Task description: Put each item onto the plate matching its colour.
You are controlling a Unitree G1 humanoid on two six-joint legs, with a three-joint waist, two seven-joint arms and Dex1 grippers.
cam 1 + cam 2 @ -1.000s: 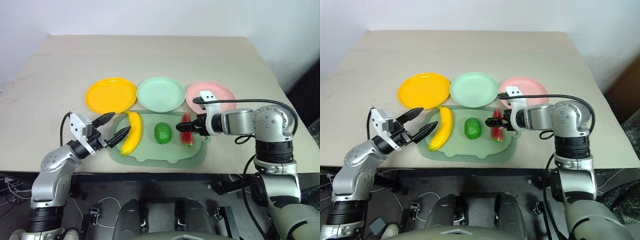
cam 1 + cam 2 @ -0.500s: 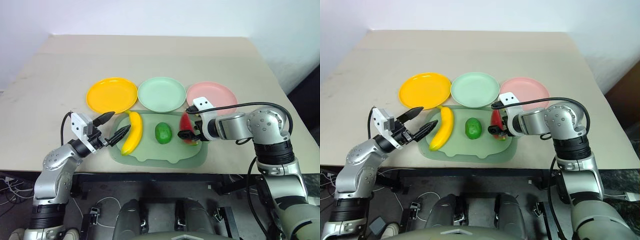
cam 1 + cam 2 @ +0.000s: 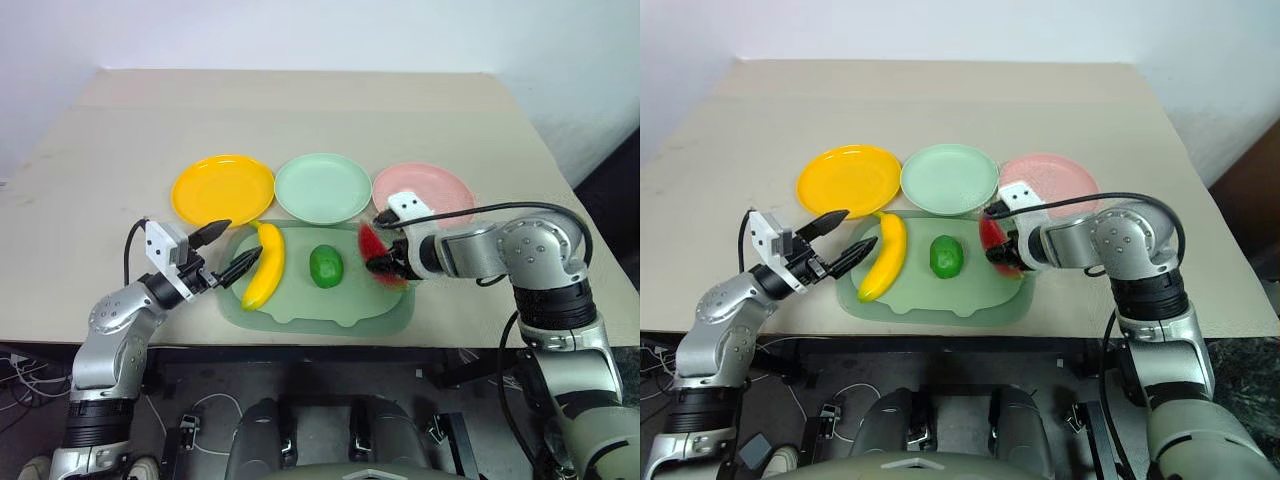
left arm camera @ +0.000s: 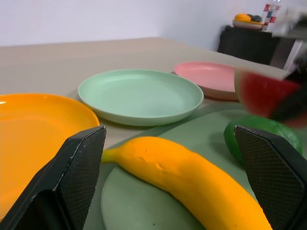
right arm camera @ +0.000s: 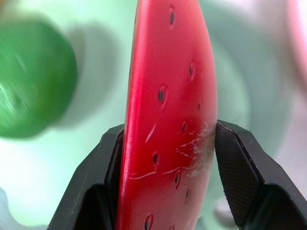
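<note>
Nearest, on the beige worktop [image 3: 120, 150], a pale-green mat [image 3: 330, 305] as landmark. Just off the mat's left edge, left hand [image 3: 222, 252] hovering with fingers spread wide, empty, tips pointing toward the banana [image 3: 266, 264] and close to it but apart. On the mat's left part, banana lying flat, curved, its far tip toward the far edge of the mat. At the mat's middle, lime [image 3: 325, 265] resting alone, touching neither other fruit. Over the mat's right part, right hand [image 3: 385, 264] clamped tight on the watermelon wedge [image 5: 165, 120], black fingers [image 5: 240, 167] pressed against both flat red faces, seeded side showing in the wrist view; wedge apparently raised just clear of the mat, blurred, so contact underneath hard to judge. Beyond the mat's far edge, three plates in a row: orange-yellow plate [image 3: 222, 190] past the left corner and near the banana's tip, mint-green plate [image 3: 322, 187] past the middle, pink plate [image 3: 432, 188] past the right corner, just behind the right hand. All three plates bare.
</note>
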